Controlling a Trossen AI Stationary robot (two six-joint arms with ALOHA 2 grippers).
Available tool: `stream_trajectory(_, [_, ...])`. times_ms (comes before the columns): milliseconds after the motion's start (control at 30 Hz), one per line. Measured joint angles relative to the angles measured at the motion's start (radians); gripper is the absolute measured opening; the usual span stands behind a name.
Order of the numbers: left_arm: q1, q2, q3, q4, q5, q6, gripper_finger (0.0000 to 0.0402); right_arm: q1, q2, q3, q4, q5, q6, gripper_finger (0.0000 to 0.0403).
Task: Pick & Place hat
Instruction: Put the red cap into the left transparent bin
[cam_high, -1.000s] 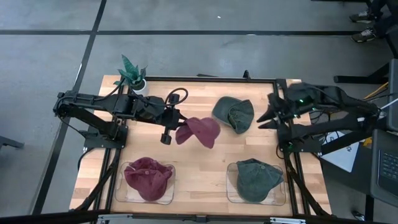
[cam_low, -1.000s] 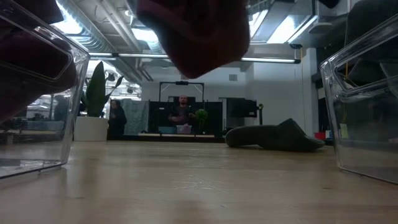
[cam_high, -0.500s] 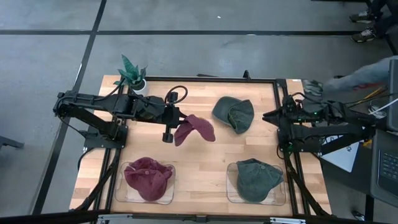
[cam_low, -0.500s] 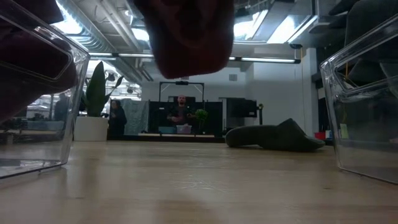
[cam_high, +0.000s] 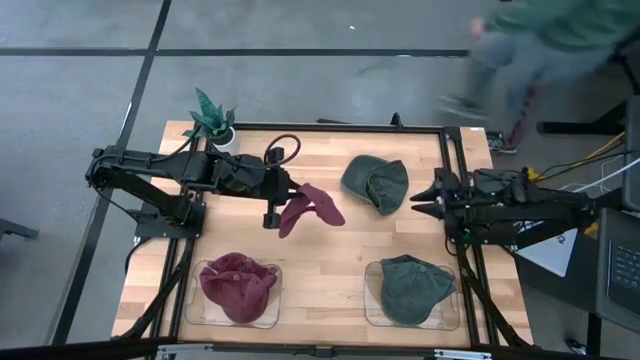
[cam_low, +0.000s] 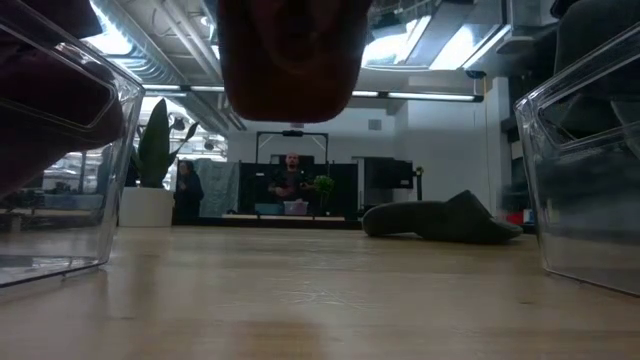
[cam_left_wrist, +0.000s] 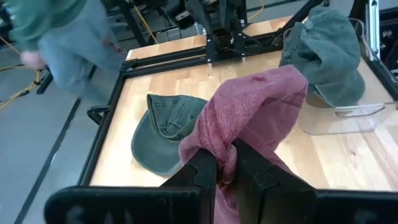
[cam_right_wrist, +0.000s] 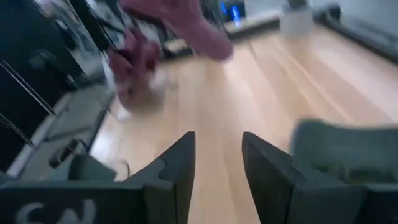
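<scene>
Potted plant (cam_high: 212, 122) at far left corner of tabletop (cam_high: 320, 260), untouched. Near left, a clear bin (cam_high: 199, 312) already holds one maroon hat (cam_high: 238, 287).

Left tool (cam_high: 280, 203) sits over the tabletop's middle-left, clenched on a second maroon hat (cam_high: 310, 206); the left wrist view shows fabric pinched between both fingers (cam_left_wrist: 202, 171), the rest draping down. Compared with a second ago, the hat has drawn in toward the arm and hangs more bunched; in the low view it has slid leftward and is clear of the wood. Judgement: lift done, arm holding still, next likely toward the near-left bin.

Centre-right: loose green hat (cam_high: 376, 183) flat on the tabletop, not moved. Near right, second bin (cam_high: 372, 318) holds another green hat (cam_high: 414, 287).

Right tool (cam_high: 425, 199) at the right edge, fingers parted, grasping nothing; that arm has folded lower and squarer over the last second. Judgement: still moving, settling.

A person (cam_high: 560, 30) now crosses behind the far right corner.
</scene>
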Motion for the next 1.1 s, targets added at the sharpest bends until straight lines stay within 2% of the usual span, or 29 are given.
stream_trajectory(167, [0.0,0.0,0.0,0.001,-0.026,-0.024,0.0025,0.0,-0.118,-0.172,0.251,-0.068,-0.025,0.0132])
stream_trajectory(400, [0.0,0.0,0.0,0.004,-0.042,-0.046,0.0025,0.0,-0.243,-0.315,0.411,-0.123,-0.028,0.0132])
stream_trajectory(633, [0.0,0.0,0.0,0.004,-0.045,-0.047,0.0025,0.0,-0.245,-0.408,0.563,-0.188,-0.047,0.0132])
stream_trajectory(867, [0.0,0.0,0.0,0.004,-0.045,-0.05,0.0025,0.0,-0.245,-0.416,0.569,-0.2,-0.13,0.0132])
stream_trajectory(1100, [-0.001,0.0,0.0,0.004,-0.043,-0.048,0.0025,0.0,-0.235,-0.416,0.498,-0.174,-0.217,0.0132])
